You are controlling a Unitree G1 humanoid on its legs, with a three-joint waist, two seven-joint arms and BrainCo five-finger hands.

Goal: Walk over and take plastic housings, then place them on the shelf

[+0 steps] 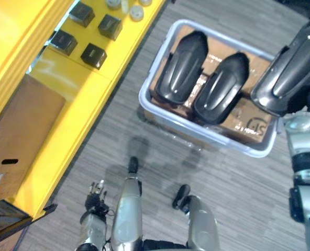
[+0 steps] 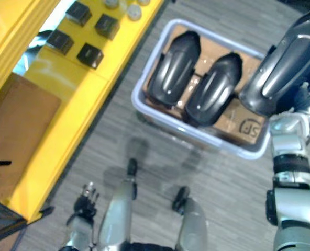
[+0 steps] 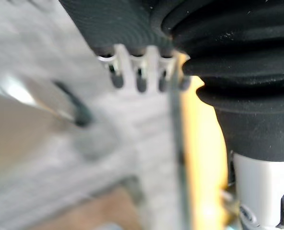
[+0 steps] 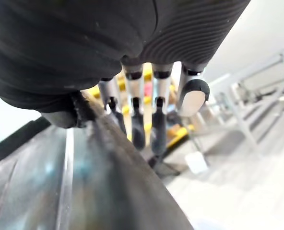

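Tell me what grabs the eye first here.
A black housing held up by the right hand, fingers over its edge, above the right end of the pale bin on the floor. Two more housings lie side by side in it on cardboard. The yellow shelf runs along the left, left hand low beside it.

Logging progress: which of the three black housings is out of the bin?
The rightmost housing, held up at the bin's right end by the right hand. The left housing and middle housing lie side by side inside it.
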